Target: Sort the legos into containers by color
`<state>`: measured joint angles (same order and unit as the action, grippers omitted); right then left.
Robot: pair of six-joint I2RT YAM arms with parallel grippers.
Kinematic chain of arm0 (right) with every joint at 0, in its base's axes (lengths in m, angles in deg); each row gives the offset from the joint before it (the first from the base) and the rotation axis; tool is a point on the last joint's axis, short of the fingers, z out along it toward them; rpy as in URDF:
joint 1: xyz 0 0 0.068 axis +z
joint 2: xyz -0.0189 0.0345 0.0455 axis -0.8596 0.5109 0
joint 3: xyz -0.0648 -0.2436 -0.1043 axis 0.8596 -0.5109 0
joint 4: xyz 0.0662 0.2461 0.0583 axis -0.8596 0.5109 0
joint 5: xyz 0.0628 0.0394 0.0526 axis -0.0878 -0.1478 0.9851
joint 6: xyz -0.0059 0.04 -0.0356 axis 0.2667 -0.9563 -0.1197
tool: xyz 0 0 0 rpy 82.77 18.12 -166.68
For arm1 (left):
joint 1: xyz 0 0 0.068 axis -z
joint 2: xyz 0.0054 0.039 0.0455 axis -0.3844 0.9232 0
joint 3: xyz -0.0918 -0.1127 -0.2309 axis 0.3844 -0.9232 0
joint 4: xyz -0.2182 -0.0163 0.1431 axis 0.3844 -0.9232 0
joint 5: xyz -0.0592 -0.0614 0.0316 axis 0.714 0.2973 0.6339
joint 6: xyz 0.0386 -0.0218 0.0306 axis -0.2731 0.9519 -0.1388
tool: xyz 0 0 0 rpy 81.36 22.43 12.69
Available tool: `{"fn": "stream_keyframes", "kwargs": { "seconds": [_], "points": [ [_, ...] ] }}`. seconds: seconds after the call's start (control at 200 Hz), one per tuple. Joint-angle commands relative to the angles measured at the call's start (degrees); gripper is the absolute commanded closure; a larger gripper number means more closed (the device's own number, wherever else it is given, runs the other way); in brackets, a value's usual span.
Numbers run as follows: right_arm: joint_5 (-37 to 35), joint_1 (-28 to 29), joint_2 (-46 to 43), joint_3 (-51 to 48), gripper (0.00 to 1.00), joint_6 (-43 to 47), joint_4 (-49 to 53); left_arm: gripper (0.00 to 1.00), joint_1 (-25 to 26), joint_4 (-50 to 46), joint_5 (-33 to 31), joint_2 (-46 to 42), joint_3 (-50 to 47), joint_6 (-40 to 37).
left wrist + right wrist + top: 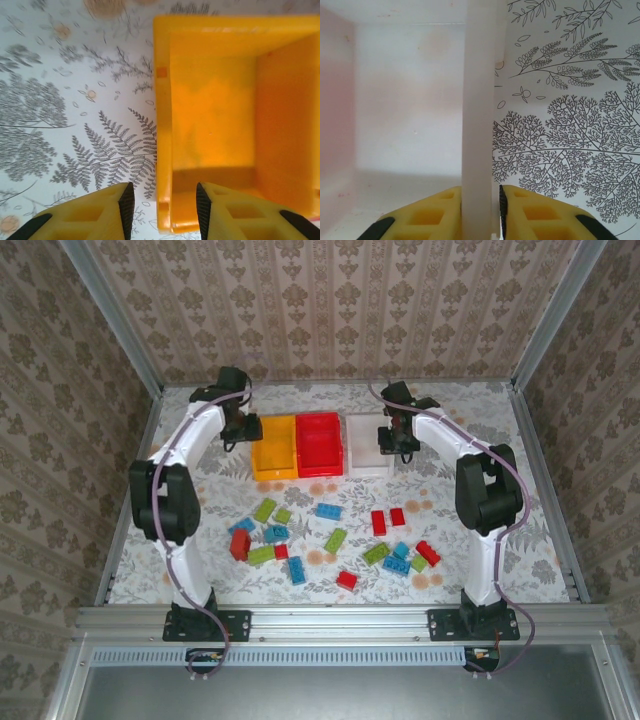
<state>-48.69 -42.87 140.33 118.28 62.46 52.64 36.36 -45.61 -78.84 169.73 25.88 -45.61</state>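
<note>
The three bins stand in a row at the back: yellow-orange bin (pixel 274 455), red bin (pixel 318 443), white bin (pixel 368 445). All look empty. Red, lime green and light blue legos (pixel 335 540) lie scattered on the table nearer the arm bases. My left gripper (pixel 240 430) (pixel 164 200) is open, its jaws straddling the left wall of the yellow-orange bin (pixel 215 115) without touching it. The right gripper (pixel 392 440) (pixel 480 200) is partly open astride the right wall of the white bin (pixel 479 100).
A fern-patterned cloth (pixel 450 490) covers the table, with metal frame rails along its left and right sides. The legos include a red one (pixel 240 543), a green one (pixel 265 510) and a blue one (pixel 327 511). Open cloth separates bins from legos.
</note>
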Motion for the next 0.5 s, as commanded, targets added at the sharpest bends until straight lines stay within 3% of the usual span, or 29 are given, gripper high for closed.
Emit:
{"fn": "stream_keyframes", "kwargs": {
  "seconds": [0.0, 0.16, 0.495],
  "points": [
    [-0.08, 0.35, 1.70, 2.34, 0.66, 0.13, 1.34, 0.59, -0.14, -1.79, -0.59, -6.34, -2.96, 3.78],
    [0.36, 0.51, 1.58, 3.65, 0.48, -0.51, 1.77, 0.58, -0.14, -4.68, -1.09, -12.65, -8.59, 5.72],
    [4.07, 2.44, -14.14, -1.57, 0.41, -3.20, -2.87, 0.53, 4.23, -16.18, -1.47, -27.57, -23.43, 9.58]
  ]
}}
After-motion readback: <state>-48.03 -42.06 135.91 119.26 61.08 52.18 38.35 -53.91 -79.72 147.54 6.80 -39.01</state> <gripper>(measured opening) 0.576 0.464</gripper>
